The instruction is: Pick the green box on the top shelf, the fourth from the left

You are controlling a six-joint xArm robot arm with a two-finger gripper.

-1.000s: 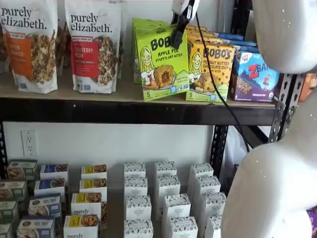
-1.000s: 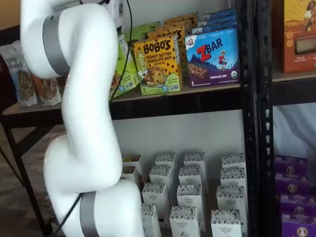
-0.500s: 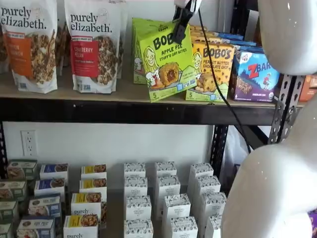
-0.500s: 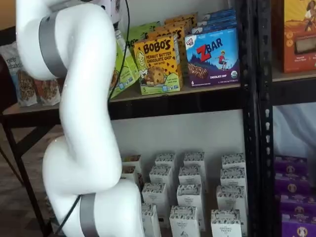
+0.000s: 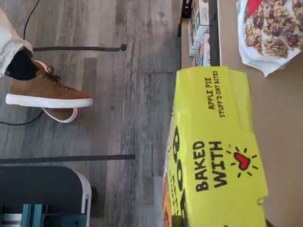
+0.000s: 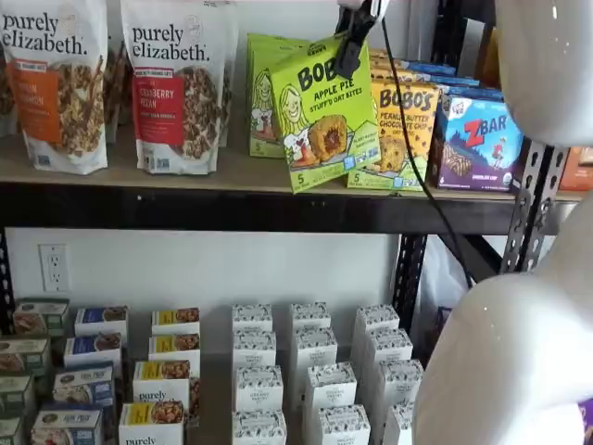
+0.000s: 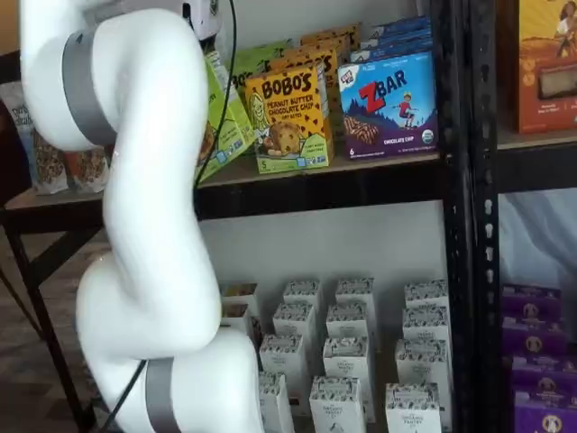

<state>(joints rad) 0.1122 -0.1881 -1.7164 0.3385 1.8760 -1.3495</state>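
Observation:
The green box (image 6: pixel 324 116), a lime-green Bobo's Apple Pie box, is tilted and pulled forward over the front edge of the top shelf (image 6: pixel 232 209). My gripper (image 6: pixel 354 42) hangs from above with its black fingers shut on the box's top edge. The wrist view shows the box top (image 5: pixel 218 156) with "Baked with" printed on it, out past the shelf board. In a shelf view only a strip of the green box (image 7: pixel 225 122) shows behind the white arm (image 7: pixel 144 180). More green boxes (image 6: pixel 264 93) stand behind it.
A yellow-orange Bobo's box (image 6: pixel 400 130) and a blue ZBar box (image 6: pixel 477 139) stand right of the green box. Two granola bags (image 6: pixel 176 83) stand on its left. Small white boxes (image 6: pixel 310 371) fill the lower shelf. A brown shoe (image 5: pixel 45 92) is on the floor.
The green box has come forward and to the right off its row, tilting more, with the gripper holding it. The arm has shifted slightly back from the shelf.

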